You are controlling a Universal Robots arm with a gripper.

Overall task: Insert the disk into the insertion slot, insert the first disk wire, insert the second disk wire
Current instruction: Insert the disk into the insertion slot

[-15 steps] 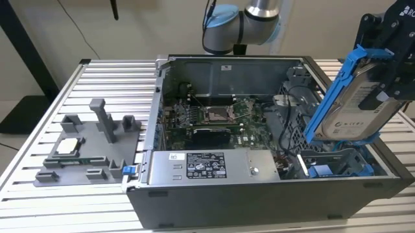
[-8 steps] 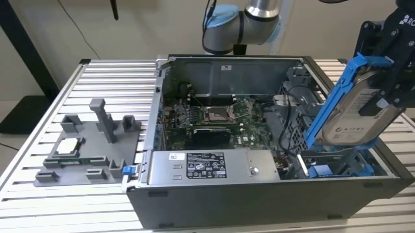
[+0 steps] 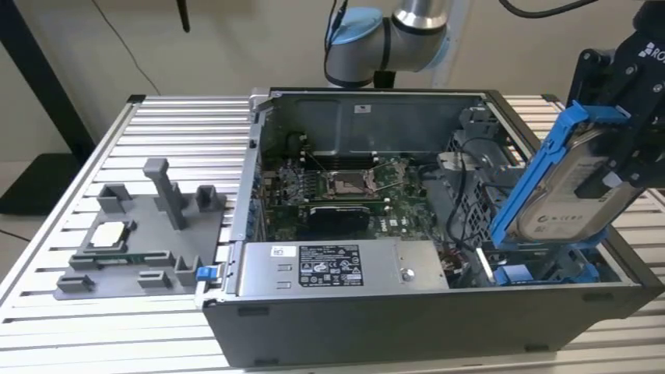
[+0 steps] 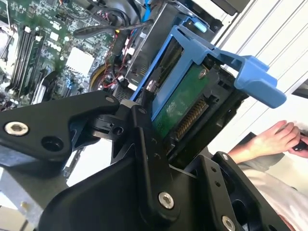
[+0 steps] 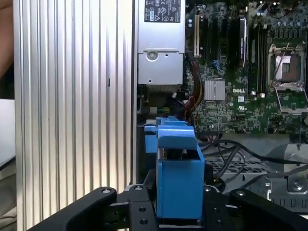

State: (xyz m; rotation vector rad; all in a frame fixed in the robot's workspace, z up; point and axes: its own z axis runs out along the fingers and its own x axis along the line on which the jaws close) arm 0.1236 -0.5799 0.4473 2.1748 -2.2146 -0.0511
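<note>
My claw [image 3: 615, 175] is clamped on the disk [image 3: 566, 195], which hangs steeply tilted. Its lower end is close over the slot [image 3: 540, 274], at the corner of the case [image 3: 416, 327] on the exterior view's right. Tilted like this, I judge its blue frame could jam on the slot's rails, or pinch the black cables [image 3: 462, 199] beside it.

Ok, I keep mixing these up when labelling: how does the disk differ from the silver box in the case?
Pose: the disk stands steeply tilted over the case's corner at the exterior view's right, while the silver box lies flat inside the case. Edging: the disk wears a blue frame, but the silver box is bare metal. Hold: the claw grips the disk, and the silver box is free of it. Both are silver with a white label.
</note>
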